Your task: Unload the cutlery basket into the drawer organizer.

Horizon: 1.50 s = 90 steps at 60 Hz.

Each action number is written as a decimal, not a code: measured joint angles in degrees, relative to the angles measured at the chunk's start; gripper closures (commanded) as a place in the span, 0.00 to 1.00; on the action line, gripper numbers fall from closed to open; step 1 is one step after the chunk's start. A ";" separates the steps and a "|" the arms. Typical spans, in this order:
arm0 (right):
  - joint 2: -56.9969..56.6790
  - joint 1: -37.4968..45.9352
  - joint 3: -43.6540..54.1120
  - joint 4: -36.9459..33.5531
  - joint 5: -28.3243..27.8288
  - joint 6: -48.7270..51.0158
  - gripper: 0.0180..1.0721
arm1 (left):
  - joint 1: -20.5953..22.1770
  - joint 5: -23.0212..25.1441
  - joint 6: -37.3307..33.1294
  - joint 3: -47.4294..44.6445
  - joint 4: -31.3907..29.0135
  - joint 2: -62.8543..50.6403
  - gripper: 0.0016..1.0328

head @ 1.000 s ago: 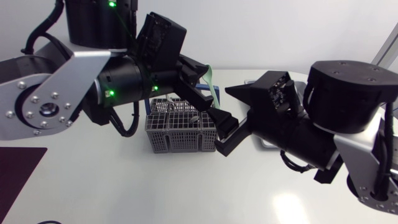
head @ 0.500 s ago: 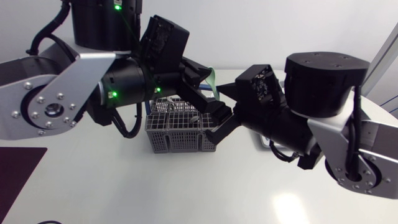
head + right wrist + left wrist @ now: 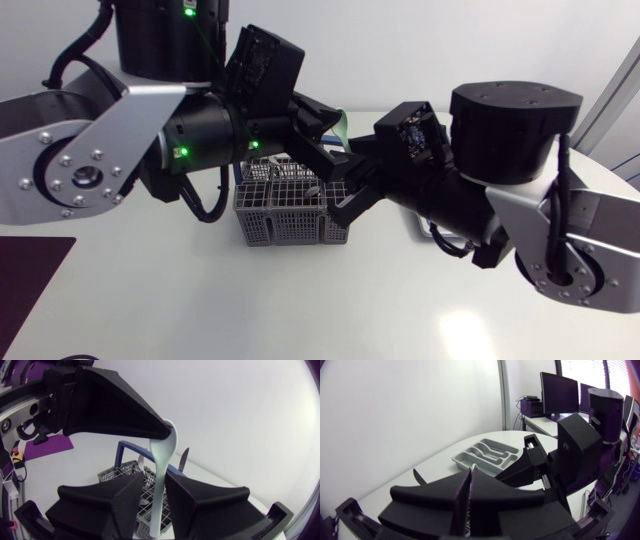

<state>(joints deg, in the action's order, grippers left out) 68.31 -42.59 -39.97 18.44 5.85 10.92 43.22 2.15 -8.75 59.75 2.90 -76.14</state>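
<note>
My left end effector (image 3: 469, 476) is clamped on the spoon (image 3: 159, 475) by its bowl, above the basket (image 3: 290, 205) at frame centre on the desk (image 3: 250, 300). My right end effector (image 3: 155, 474) is slightly open around the handle. The organizer (image 3: 461, 459) lies ahead of the left one.

robotics lab: left arm (image 3: 90, 160), right arm (image 3: 525, 215) at white table (image 3: 250, 310)
</note>
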 measured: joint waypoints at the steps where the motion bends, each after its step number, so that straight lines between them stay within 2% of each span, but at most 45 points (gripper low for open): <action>1: 0.09 0.00 0.00 0.00 -0.02 0.00 0.82 | 0.00 0.02 0.00 0.00 0.00 0.00 0.97; 8: 0.57 0.33 -0.22 0.00 0.07 0.02 0.91 | -0.02 -0.02 0.00 0.00 -0.04 -0.15 0.97; 36: 0.76 0.70 -0.31 -0.02 0.39 -0.22 0.93 | -0.02 -0.04 0.04 0.00 -0.04 -0.39 0.97; 44: 0.76 0.70 -0.31 -0.17 0.39 -0.20 0.93 | -0.02 -0.04 0.20 0.00 -0.04 -0.44 0.92; 53: 0.76 0.70 -0.31 -0.39 0.37 -0.20 0.93 | -0.04 -0.02 0.20 0.13 -0.04 -0.59 0.75; 56: 0.76 0.70 -0.31 -0.46 0.44 -0.20 0.93 | -0.28 0.00 0.20 0.33 -0.07 -0.81 0.67; 57: 0.76 0.70 -0.31 -0.50 0.17 -0.17 0.93 | -0.35 0.04 0.20 0.35 -0.04 -0.85 0.60; 62: 0.76 0.52 -0.31 -1.84 -1.05 -0.13 0.93 | -0.46 0.39 0.20 1.03 0.00 -1.16 0.55; 70: 0.59 0.33 -0.31 -3.52 -1.77 0.26 0.93 | -1.22 0.15 0.20 2.47 0.02 -1.18 0.38; 79: -0.87 0.46 0.24 -6.16 -4.70 1.68 0.93 | -2.78 0.11 0.17 2.69 0.00 -1.18 0.32; 90: -6.27 7.54 3.74 -11.61 -13.73 6.38 0.93 | -6.84 -0.04 -0.11 3.58 -0.68 -1.18 0.29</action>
<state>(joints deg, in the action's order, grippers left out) 62.04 -35.05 -36.23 6.83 -7.88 17.30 36.38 2.11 -8.86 63.33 2.22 -77.32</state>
